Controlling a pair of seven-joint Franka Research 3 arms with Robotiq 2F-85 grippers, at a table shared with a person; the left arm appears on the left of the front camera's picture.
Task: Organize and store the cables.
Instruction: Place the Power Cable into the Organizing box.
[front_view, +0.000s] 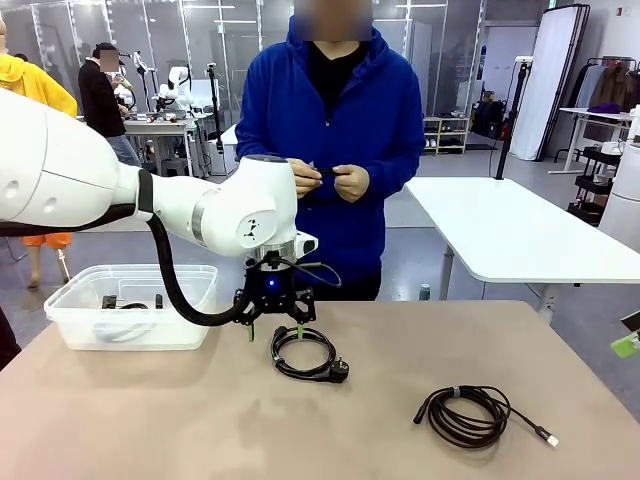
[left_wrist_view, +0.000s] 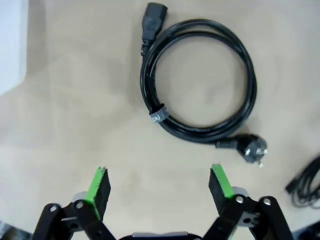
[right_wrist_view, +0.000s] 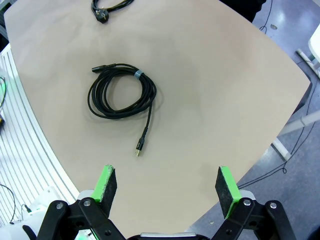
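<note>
Two cables lie coiled on the tan table. A thick power cable (front_view: 335, 372) with a round plug lies mid-table, and my left gripper (front_view: 275, 325) hovers open just above its near-left side. In the left wrist view the same power cable (left_wrist_view: 200, 134) lies ahead of the left gripper (left_wrist_view: 160, 184), with bare table between the green pads. A thinner cable (front_view: 450, 428) with a slim connector lies to the right. In the right wrist view that thin cable (right_wrist_view: 120, 114) sits far below the open, empty right gripper (right_wrist_view: 165, 185).
A clear plastic bin (front_view: 130, 272) stands at the table's left with a black cable (front_view: 125, 303) inside. A person in a blue hoodie stands at the far edge, both hands (front_view: 330, 180) held together at chest height. A white table (front_view: 510, 225) stands behind on the right.
</note>
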